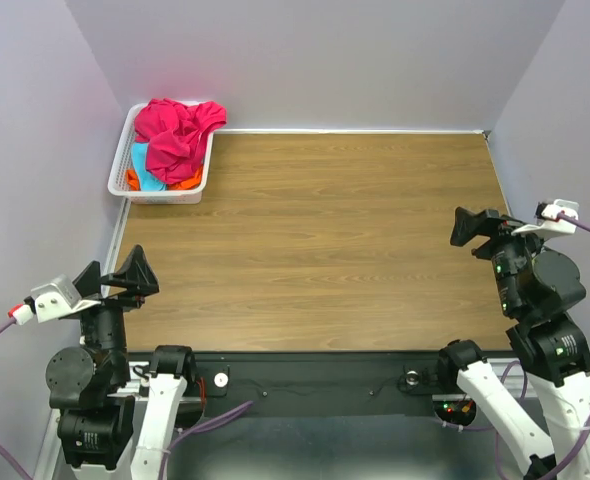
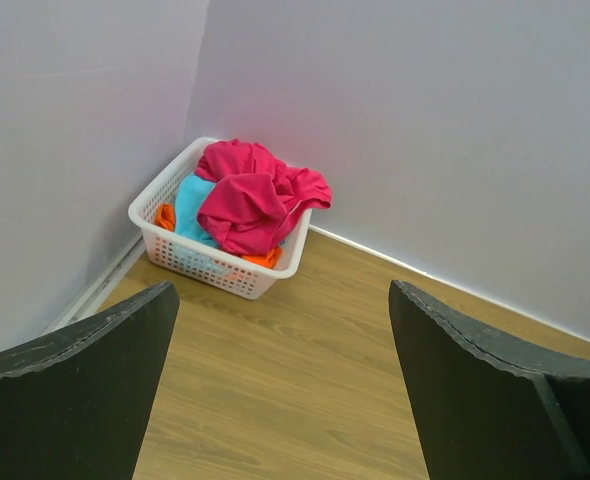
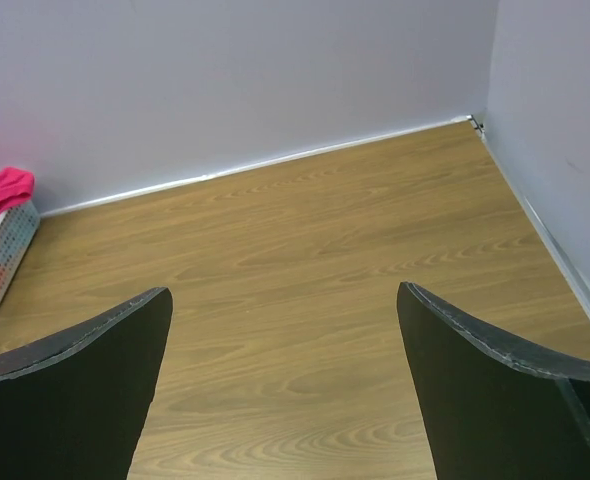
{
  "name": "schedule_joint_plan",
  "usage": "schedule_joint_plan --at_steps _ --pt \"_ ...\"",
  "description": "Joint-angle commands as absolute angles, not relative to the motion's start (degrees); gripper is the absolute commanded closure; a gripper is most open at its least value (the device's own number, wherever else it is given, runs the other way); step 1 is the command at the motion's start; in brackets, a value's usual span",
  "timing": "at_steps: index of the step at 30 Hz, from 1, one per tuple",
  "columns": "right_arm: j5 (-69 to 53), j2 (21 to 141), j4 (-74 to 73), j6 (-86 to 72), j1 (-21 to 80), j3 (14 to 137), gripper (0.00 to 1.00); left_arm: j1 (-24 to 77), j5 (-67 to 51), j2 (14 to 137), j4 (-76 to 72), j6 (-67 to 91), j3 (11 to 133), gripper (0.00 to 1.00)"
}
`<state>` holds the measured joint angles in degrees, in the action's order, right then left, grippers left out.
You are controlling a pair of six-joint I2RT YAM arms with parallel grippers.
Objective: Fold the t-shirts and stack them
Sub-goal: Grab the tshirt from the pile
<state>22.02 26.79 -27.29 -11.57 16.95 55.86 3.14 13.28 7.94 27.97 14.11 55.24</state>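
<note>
Lying in basket [image 1: 163,196], t-shirts [image 1: 175,135] well beyond left hand [image 1: 112,273]

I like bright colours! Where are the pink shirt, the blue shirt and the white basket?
Crimson-pink cloth t-shirt [image 1: 175,135], top view, crumpled middle.
Turquoise-blue cloth t-shirt [image 2: 188,208], left wrist view, visible fold.
White plastic lattice basket [image 2: 215,268], left wrist view, near wall.

Can't see most of the turquoise-blue t-shirt [image 1: 145,163] or the orange t-shirt [image 1: 132,181], both buried in the basket [image 1: 160,196] under the crimson-pink t-shirt [image 1: 175,135]. No telling the folds lower down in there. From the right wrist, only get a corner of the basket with a scrap of pink on top, and lose the rest past the left edge. Same deal with the left gripper [image 2: 282,295] and right gripper [image 3: 285,295]: can't follow the fingers back, chopped by the bottom edge.
</note>
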Motion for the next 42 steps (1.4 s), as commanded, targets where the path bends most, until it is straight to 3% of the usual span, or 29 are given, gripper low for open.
schedule_joint_plan --at_steps 1,14,25,33,42 --pt "20.75 24.79 -26.98 -11.25 16.87 57.66 0.0 2.9 13.8 7.12 27.25 14.59 56.07 0.02" --pt "10.55 24.17 -28.83 -18.89 16.79 51.68 0.0 2.9 13.71 17.21 24.35 20.56 53.27 0.03" --pt "6.07 28.73 -28.83 -17.67 16.79 50.27 0.0 2.73 15.29 55.96 14.26 21.45 61.78 0.05" --pt "2.72 34.89 -29.36 -14.42 16.79 52.38 0.0 -1.93 12.31 85.56 5.81 21.79 79.26 0.06" --pt "2.2 41.48 -29.36 -14.5 16.87 53.26 0.0 -3.69 12.74 108.25 5.54 23.55 98.69 0.06"
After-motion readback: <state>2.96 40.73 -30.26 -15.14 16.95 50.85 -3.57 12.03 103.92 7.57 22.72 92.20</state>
